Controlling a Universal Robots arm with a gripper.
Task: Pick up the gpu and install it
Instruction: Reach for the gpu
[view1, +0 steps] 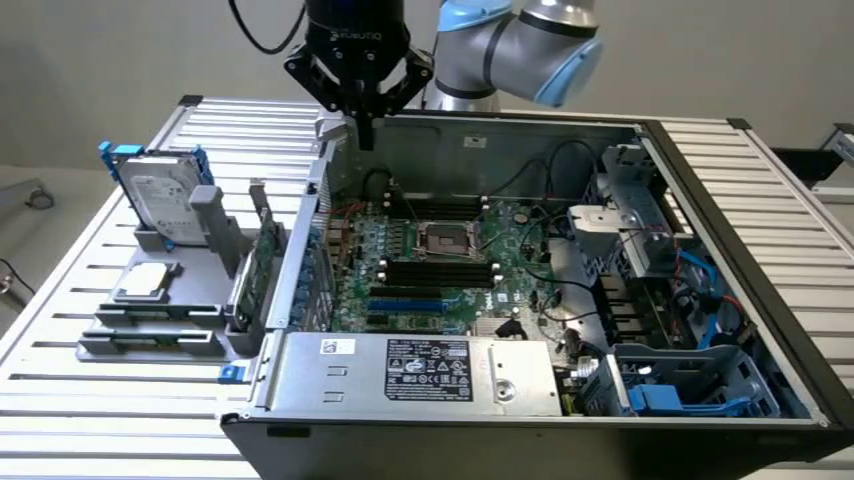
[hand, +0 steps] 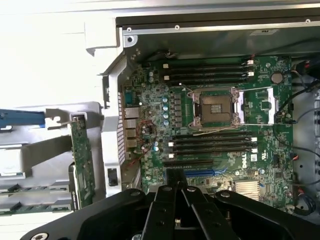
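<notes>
One gpu (view1: 254, 268) unpicked, on edge in its rack (view1: 147, 345); gripper (view1: 363, 135) empty.

The gripper hangs over the inside of the case (view1: 534, 445), black fingers pressed together on nothing, well apart from the gpu. The gpu, a thin flat green board, stands upright in a slot of the grey rack just beside the case, on the exterior view's left. Judged: that posture leaves its top edge free for a pinch from above. A silver drive (view1: 160, 205) in a blue frame stands in the same rack. The case lies on its side, lid off, so the green motherboard (view1: 427, 270) faces up with its long slots reachable. The table (view1: 80, 400) is ribbed metal slats.
</notes>
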